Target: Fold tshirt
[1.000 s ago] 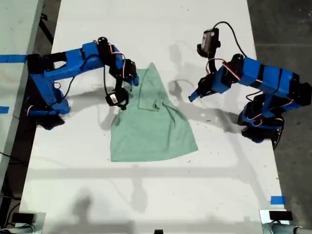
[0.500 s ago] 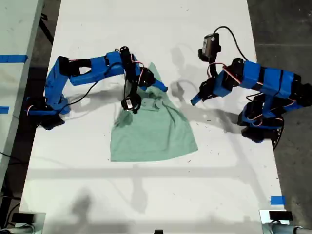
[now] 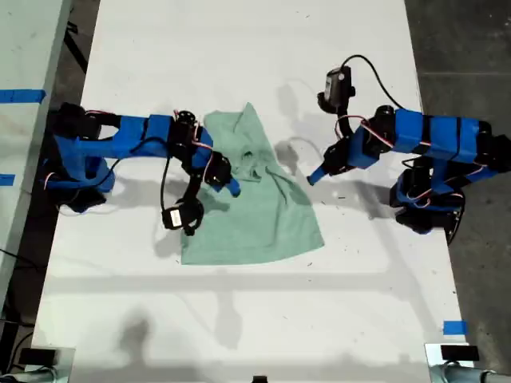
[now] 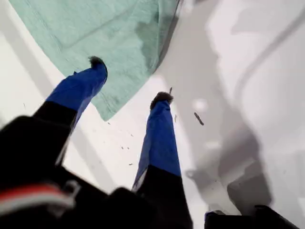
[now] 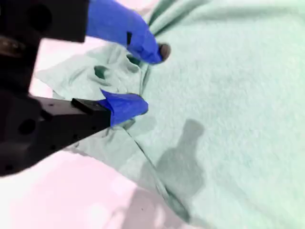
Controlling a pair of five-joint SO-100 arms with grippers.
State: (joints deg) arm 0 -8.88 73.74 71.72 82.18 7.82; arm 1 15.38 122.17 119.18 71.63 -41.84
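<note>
**A:** What has just changed?

**B:** My second gripper was up by the neck of the tshirt half a second ago. It has since swung back and down over the cloth, toward the exterior view's left. The top of the shirt has spread that way too, so the fold there looks undone or only half made. I judge the folding to be at an early stage.

**A:** And the jaws?

**B:** They are parted over the rumpled cloth near the collar, and I see nothing pinched between them. My first gripper has hardly moved. Its jaws are partly open, with one tip over the shirt's edge and the other over the bare table.

**A:** How does the shirt lie?

**B:** It is mid-table, between the two arms. The lower half is flat with the hem spread wide. The upper part is narrow, bunched and creased around the neck.
</note>
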